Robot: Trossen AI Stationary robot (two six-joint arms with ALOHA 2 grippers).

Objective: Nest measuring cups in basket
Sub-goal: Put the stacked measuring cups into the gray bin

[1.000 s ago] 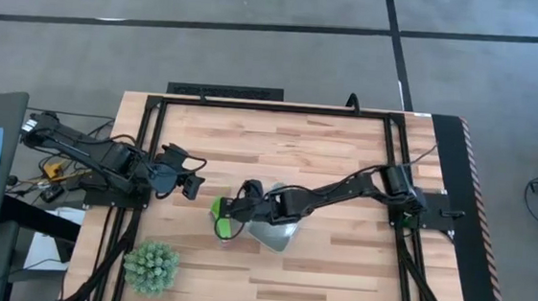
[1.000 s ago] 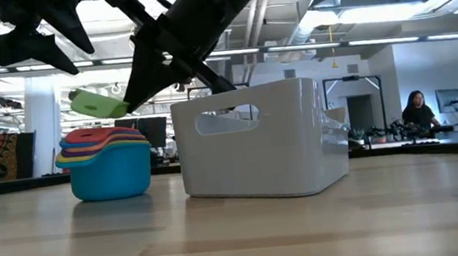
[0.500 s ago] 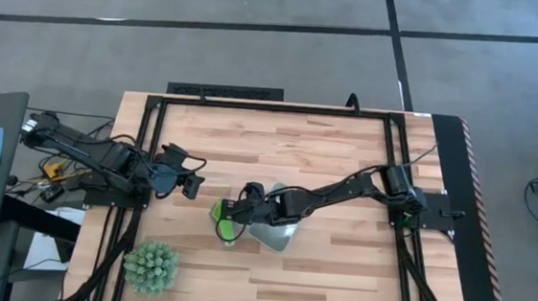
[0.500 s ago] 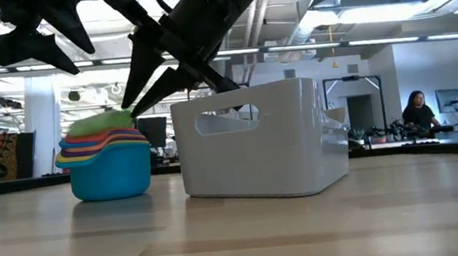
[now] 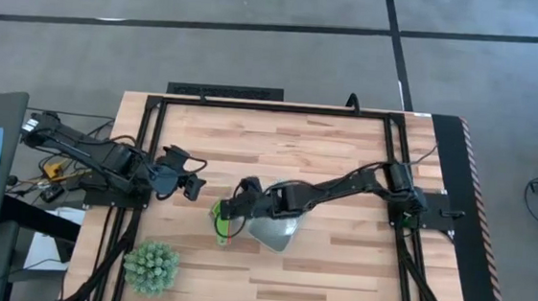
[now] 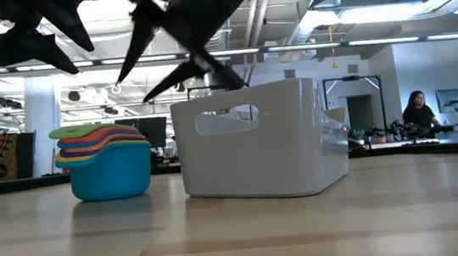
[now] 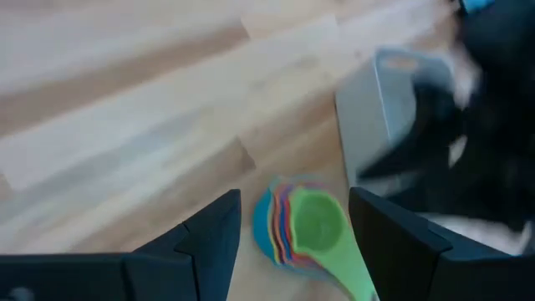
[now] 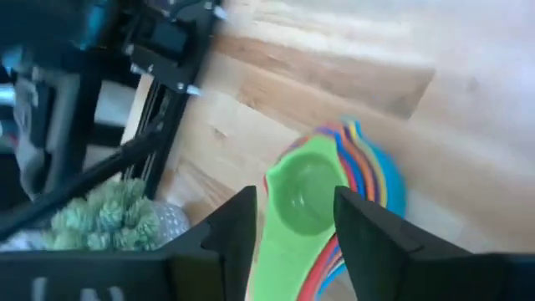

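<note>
The stack of small plastic measuring cups stood on the table just left of the pale grey rectangular plastic basket, not inside it. The green cup sat on top, bowl seated in the cups below, with pink, orange, yellow and purple rims showing under it and the big blue cup at the bottom. I could not count all seven. My judgement: the nesting looked finished or nearly so, while moving the stack into the basket was not yet done.

My right gripper hung just above the stack, fingers spread apart and holding nothing; the right wrist view showed the green cup free between them. My left gripper waited to the left of the stack, raised off the table, its fingers also apart and empty.

The surface was a light butcher-block wooden table in a black metal frame. A spiky green plant ball lay at the near left corner, well apart from the work. Beyond the table was an open workshop with ceiling lights, and a person was at a bench far off to the right.
</note>
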